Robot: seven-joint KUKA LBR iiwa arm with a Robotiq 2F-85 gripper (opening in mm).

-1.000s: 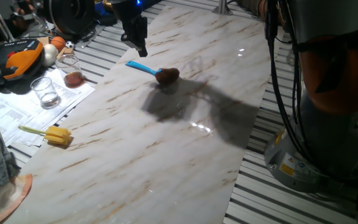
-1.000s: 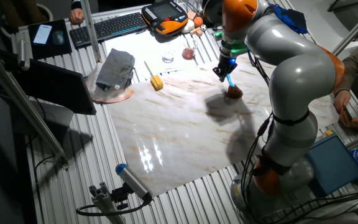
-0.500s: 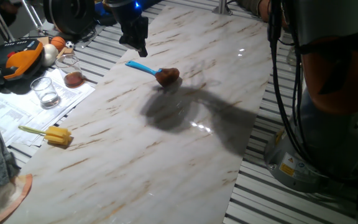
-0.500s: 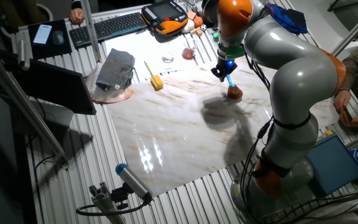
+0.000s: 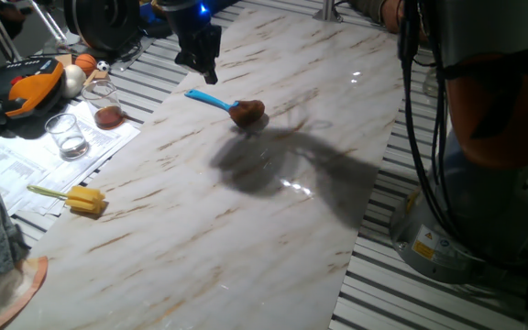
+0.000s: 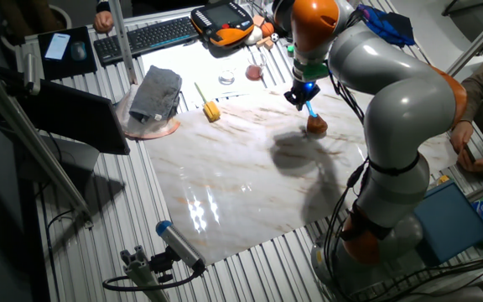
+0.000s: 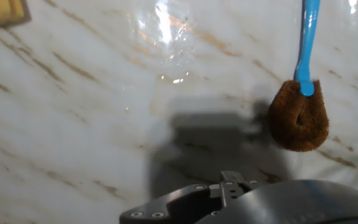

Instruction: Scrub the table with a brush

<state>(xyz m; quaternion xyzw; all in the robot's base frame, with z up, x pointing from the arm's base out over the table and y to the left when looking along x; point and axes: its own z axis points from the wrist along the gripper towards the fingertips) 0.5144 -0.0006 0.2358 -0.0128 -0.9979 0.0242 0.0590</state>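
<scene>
My black two-finger end effector (image 5: 207,66) hung above the far part of the long glossy white marble-patterned desk with tan-brown streaks (image 5: 246,211), near its edge on the cluttered side; its fingers were closed together. It held nothing. The small brush with a thin bright-blue handle and round reddish-brown head (image 5: 232,105) lay flat on the desk just beside and below me, apart from my fingers, its handle end towards me and its head towards the middle of the slab. In my hand view the brush (image 7: 302,93) sat at the right, with bare marble to its left.

Most of the slab was open: a long bare stretch ran from the brush to the near end. The striped black-and-white grating (image 5: 447,293) bordered it on both long sides. Off the one edge stood a clear glass with reddish liquid (image 5: 106,105), an empty clear glass (image 5: 67,136) on printed papers (image 5: 26,165), a yellow sponge on a stick (image 5: 73,198) at the desk's edge, and a grey cloth (image 6: 156,92).
</scene>
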